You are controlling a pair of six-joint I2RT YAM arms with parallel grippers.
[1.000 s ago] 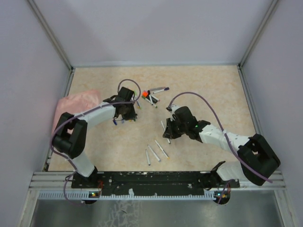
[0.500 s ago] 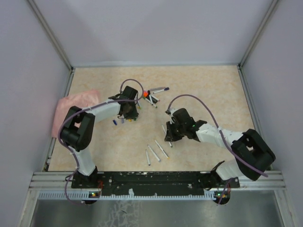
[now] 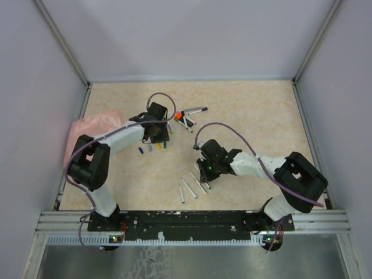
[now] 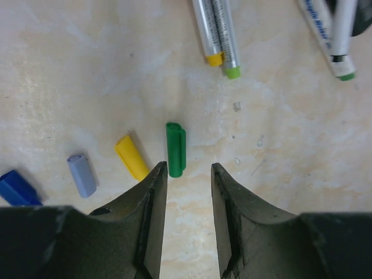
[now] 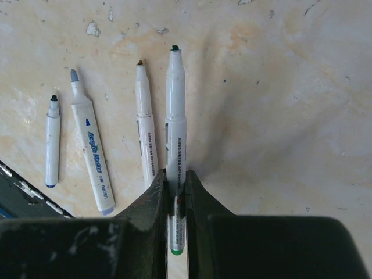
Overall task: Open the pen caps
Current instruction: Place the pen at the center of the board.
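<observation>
Left gripper (image 4: 188, 168) hangs just over the table (image 3: 250, 110) with its jaws parted and nothing between them. Right gripper (image 5: 175, 177) is clenched on one green-tipped pen (image 5: 176, 110), which juts straight out ahead of the fingers with its nib bare. Four loose caps lie in a rough row by the left gripper. The green cap (image 4: 175, 149) is directly ahead of the gap, its near end just beside the left-hand fingertip (image 4: 158, 174). The yellow cap (image 4: 132, 157) lies next to it, then the grey-lilac cap (image 4: 81, 174), and the blue cap (image 4: 14, 189) sits at the edge of that wrist view. Beyond the caps, well apart from the jaws, lie four pens: a yellow-ended pen (image 4: 206, 29) and a lime-ended pen (image 4: 224, 35) side by side and touching, and a pair of crossed pens (image 4: 325, 35) in the far corner. Beside the held pen three uncapped pens lie flat, roughly parallel to it. The brown-nibbed pen (image 5: 143, 125) is closest, next is the grey-nibbed pen (image 5: 92, 157), and outermost is the black-nibbed pen (image 5: 52, 148). From above, a pink cloth (image 3: 93, 129) lies bunched at the table's left edge, behind the left arm.
</observation>
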